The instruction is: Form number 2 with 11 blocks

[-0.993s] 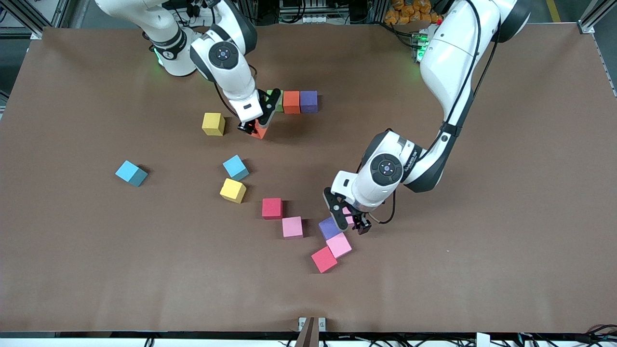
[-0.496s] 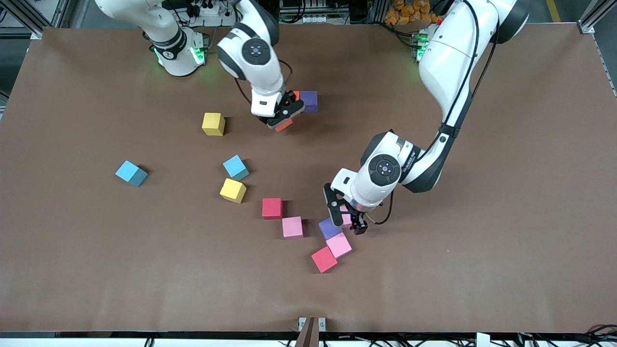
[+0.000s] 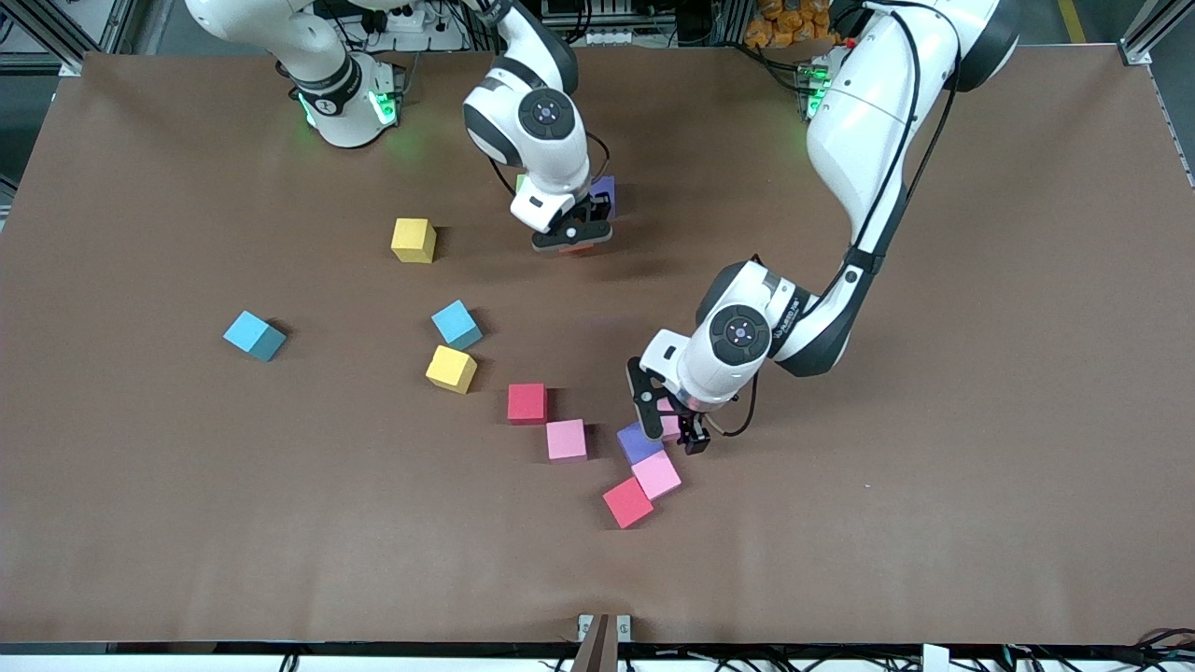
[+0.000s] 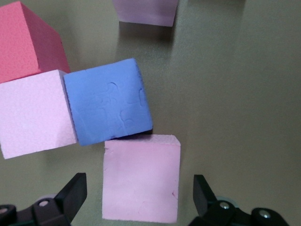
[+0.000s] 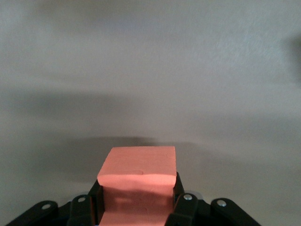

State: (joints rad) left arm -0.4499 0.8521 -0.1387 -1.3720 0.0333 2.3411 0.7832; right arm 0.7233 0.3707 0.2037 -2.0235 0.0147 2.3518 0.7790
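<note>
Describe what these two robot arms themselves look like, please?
Both are glossy white, rounded arms with dark grey joint bands and round black caps on the wrists. Thin black cables loop along each. The bases glow green. Each ends in a white block carrying a black two-fingered end effector: the left end effector and the right end effector. Small grey lettering marks the left arm's wrist.

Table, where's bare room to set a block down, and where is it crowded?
Bare: the table toward the left arm's end, and the strip nearest the front camera. Crowded: the left claw, open over the pink block beside the purple block.
</note>
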